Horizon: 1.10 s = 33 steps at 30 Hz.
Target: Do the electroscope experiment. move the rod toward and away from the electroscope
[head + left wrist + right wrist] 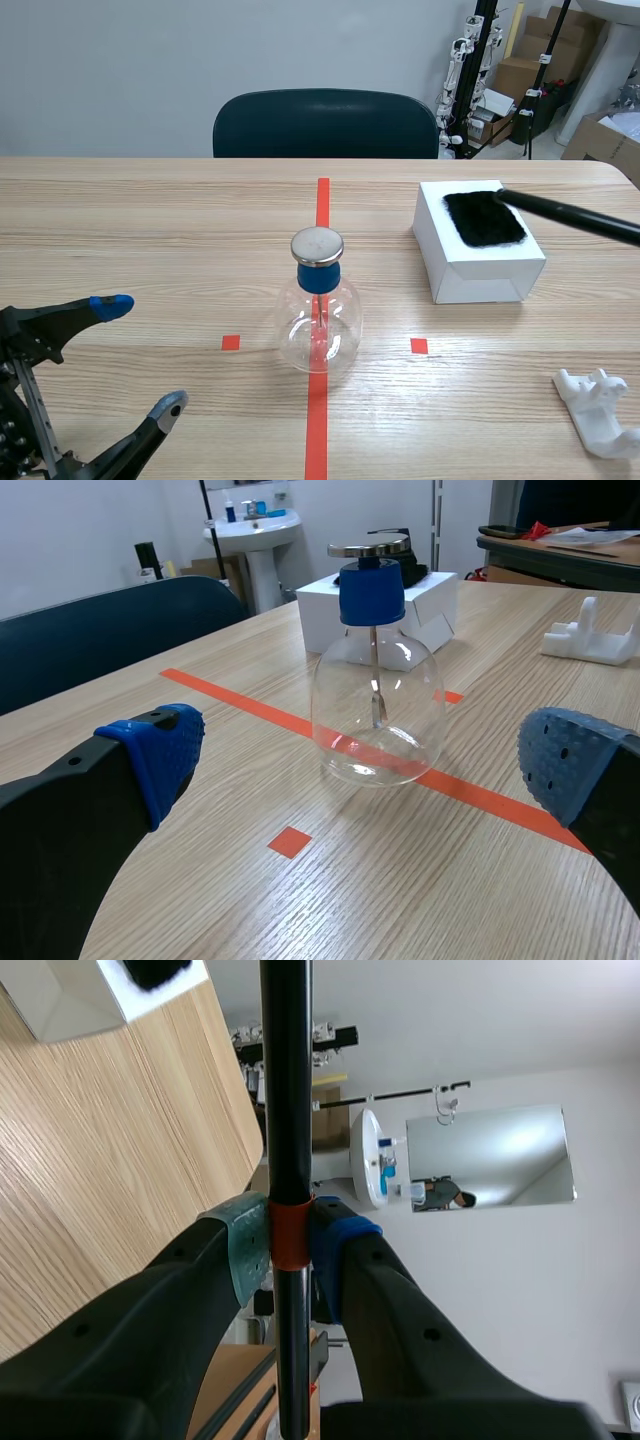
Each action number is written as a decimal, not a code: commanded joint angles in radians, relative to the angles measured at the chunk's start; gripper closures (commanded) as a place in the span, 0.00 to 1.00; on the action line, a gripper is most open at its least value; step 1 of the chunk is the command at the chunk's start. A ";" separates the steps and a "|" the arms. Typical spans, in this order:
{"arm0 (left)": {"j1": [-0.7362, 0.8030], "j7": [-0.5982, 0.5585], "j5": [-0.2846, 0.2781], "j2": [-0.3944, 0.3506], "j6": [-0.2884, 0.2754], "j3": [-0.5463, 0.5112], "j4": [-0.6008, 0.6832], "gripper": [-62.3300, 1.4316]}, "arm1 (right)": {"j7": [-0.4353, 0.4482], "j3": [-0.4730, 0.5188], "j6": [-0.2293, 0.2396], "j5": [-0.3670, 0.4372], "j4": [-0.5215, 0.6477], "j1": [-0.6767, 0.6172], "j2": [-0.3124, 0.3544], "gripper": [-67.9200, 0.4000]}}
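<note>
Currently the right gripper (290,1245) is clamped on the black rod (287,1080). Its pads press on an orange band near one end, so most of the rod's length projects ahead of the fingers. In the scene view the rod's far tip lies over the black cloth (484,218) on top of the white box (480,280), to the right of the electroscope (318,310) and well apart from it. The electroscope is a clear glass flask with a blue stopper and a flat metal cap (317,245). It stands upright on the orange-red centre line. The left gripper (140,355) sits low by the table, fingers spread wide, holding nothing, with the flask ahead of it.

Probable hazards from this layout:

- Cap contact. An approach that runs too far or too low is likely to touch the tip to the metal cap. This could spoil the reading.
- Tipping. The flask is free-standing glass, so a sideways knock from the long rod could topple it.
- Rod droop. With the grip near one end, the rod may pivot between the pads and its tip may sag.
- Snagging. A low departure could drag the cloth off the box.
</note>
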 commanded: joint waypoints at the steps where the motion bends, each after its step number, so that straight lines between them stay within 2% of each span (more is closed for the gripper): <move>1: -0.003 -0.014 -0.008 -0.001 0.001 -0.002 0.006 0.00 | 0.004 0.033 0.018 0.023 0.006 0.005 0.014 0.99; 2: -0.003 -0.014 -0.008 -0.001 0.001 -0.002 0.006 0.00 | 0.003 0.069 0.067 0.062 0.006 0.005 0.020 0.99; 8: -0.003 -0.014 -0.008 -0.001 0.001 -0.002 0.006 0.00 | -0.003 0.117 0.104 0.166 0.000 0.006 0.047 0.98; 11: -0.003 -0.014 -0.008 -0.001 0.001 -0.002 0.006 0.00 | -0.005 0.131 0.106 0.193 -0.008 0.008 0.050 0.98; 26: -0.003 -0.014 -0.008 -0.001 0.001 -0.002 0.006 0.00 | -0.009 0.134 0.106 0.194 -0.036 0.014 0.049 0.99; 33: -0.003 -0.014 -0.008 -0.001 0.001 -0.002 0.006 0.00 | -0.043 0.134 0.106 0.249 -0.036 0.014 0.061 0.98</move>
